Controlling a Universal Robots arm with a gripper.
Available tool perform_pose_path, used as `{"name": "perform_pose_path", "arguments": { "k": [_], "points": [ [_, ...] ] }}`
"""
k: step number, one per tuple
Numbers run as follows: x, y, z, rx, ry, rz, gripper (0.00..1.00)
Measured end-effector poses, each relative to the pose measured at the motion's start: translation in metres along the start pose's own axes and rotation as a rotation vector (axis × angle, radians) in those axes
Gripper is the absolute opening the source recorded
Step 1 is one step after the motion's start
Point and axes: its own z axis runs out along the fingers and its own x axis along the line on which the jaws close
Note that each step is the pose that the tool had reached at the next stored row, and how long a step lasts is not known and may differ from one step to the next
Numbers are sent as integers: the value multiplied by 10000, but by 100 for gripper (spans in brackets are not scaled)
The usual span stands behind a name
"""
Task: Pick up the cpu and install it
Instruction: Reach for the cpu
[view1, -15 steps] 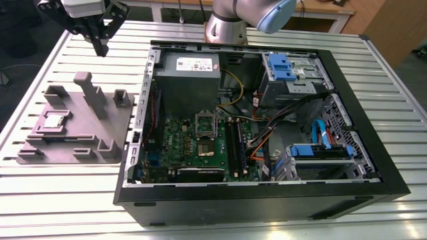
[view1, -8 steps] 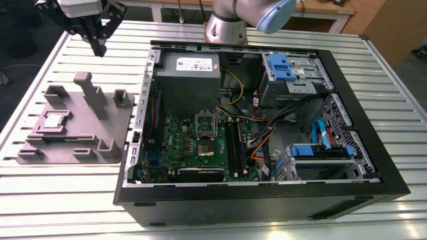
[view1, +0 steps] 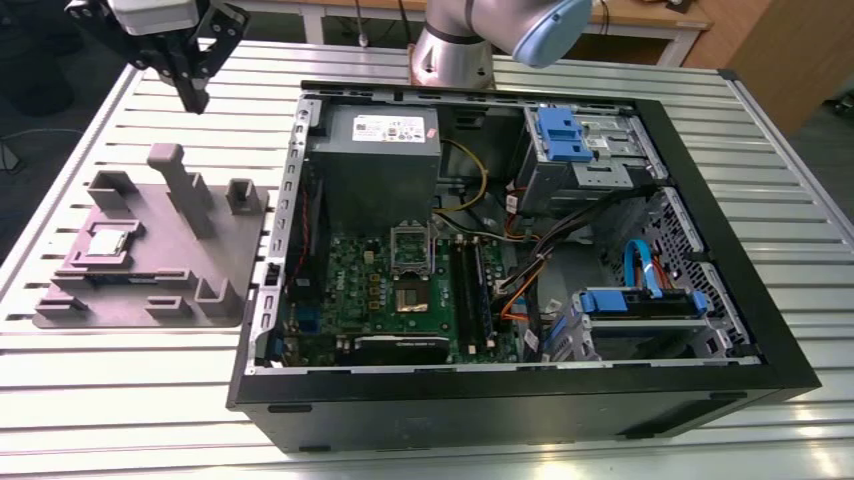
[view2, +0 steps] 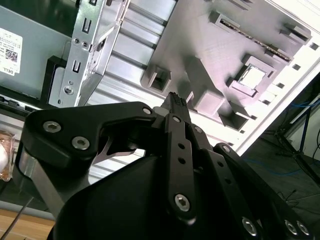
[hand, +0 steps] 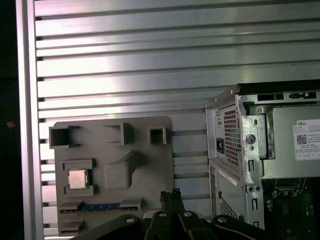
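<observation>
The cpu (view1: 107, 242) is a small silvery square chip lying in a recess of the grey fixture plate (view1: 160, 275), which rests on the slatted table at the exterior view's left. Both wrist views also catch the cpu (view2: 251, 76) (hand: 76, 178) on the fixture plate (view2: 200, 55) (hand: 150, 170). My gripper (view1: 195, 98) hangs in the air above the table, past the fixture's far edge and well apart from the cpu. In both wrist views the gripper (view2: 176, 100) (hand: 170, 194) has its fingers together, with nothing between them. The green motherboard (view1: 400, 290) lies inside the open computer case.
The open black computer case (view1: 721, 240) fills the table's middle and the exterior view's right, holding a grey power supply (view1: 380, 150), blue drive brackets (view1: 561, 135) and cables. Tall grey posts (view1: 180, 185) stand up from the fixture. The arm's base (view1: 454, 50) is behind the case.
</observation>
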Motion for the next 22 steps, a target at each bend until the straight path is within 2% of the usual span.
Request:
{"name": "perform_pose_path", "arguments": {
  "k": [9,22],
  "points": [
    [69,-6,7,-1,-1,0,10],
    [125,-10,11,0,0,0,10]
  ]
}}
